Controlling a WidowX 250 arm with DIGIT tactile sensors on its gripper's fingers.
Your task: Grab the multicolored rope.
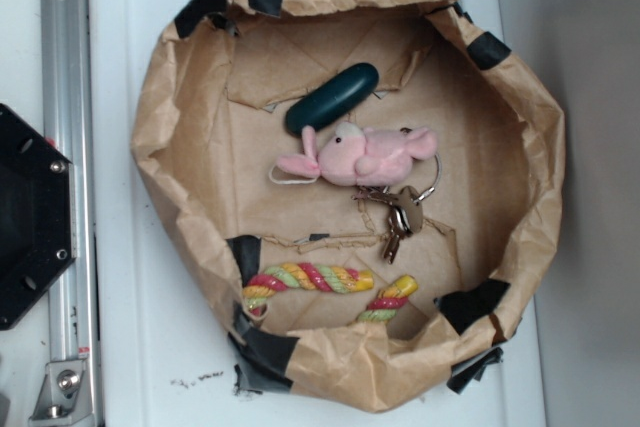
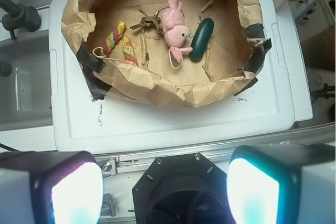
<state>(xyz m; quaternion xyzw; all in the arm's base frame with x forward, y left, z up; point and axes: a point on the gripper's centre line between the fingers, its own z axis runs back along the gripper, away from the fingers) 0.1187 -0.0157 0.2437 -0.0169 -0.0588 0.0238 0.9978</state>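
Note:
The multicolored rope (image 1: 318, 282) lies bent at the bottom of the brown paper bowl (image 1: 520, 97), its twisted red, yellow and green strands glossy. In the wrist view the rope (image 2: 119, 42) sits at the bowl's left side. My gripper (image 2: 165, 190) hangs well away from the bowl, over the black robot base (image 2: 181, 190). Its two glowing fingertips (image 2: 73, 192) stand wide apart with nothing between them. The gripper is out of the exterior view.
A pink plush animal (image 1: 362, 154), a dark green oblong (image 1: 332, 98) and a metal key bunch (image 1: 398, 213) lie in the bowl too. The bowl rests on a white lid (image 1: 130, 247). An aluminium rail (image 1: 68, 177) runs beside it.

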